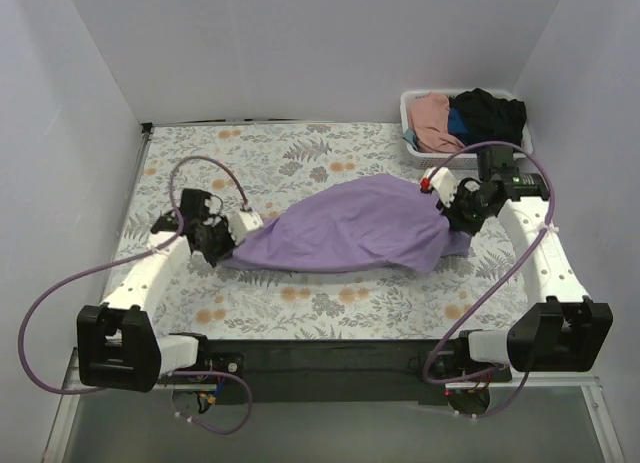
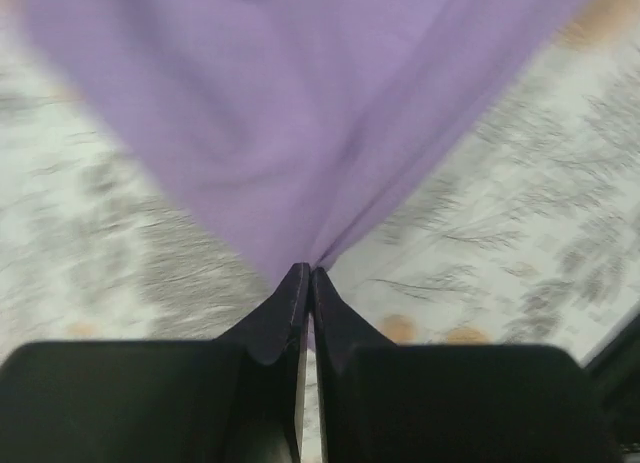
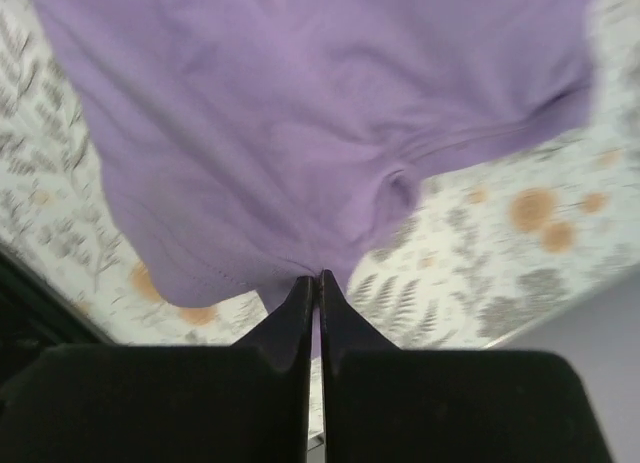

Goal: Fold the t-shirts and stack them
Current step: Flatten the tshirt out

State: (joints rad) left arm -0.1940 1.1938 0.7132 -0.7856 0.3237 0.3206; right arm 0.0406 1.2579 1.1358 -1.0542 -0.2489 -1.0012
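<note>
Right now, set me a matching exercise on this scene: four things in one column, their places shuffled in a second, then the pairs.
1. lavender-purple cloth t-shirt
2. white plastic slatted basket
3. black cloth shirt
4. pink cloth shirt

A. left part of the basket
B. far right corner of the flower-patterned table
C. pinched between the left gripper and the right gripper
D. right part of the basket

Pairs: 1-C, 2-B, 3-D, 4-A

White basket (image 1: 407, 115), floral-print table (image 1: 300, 148)
</note>
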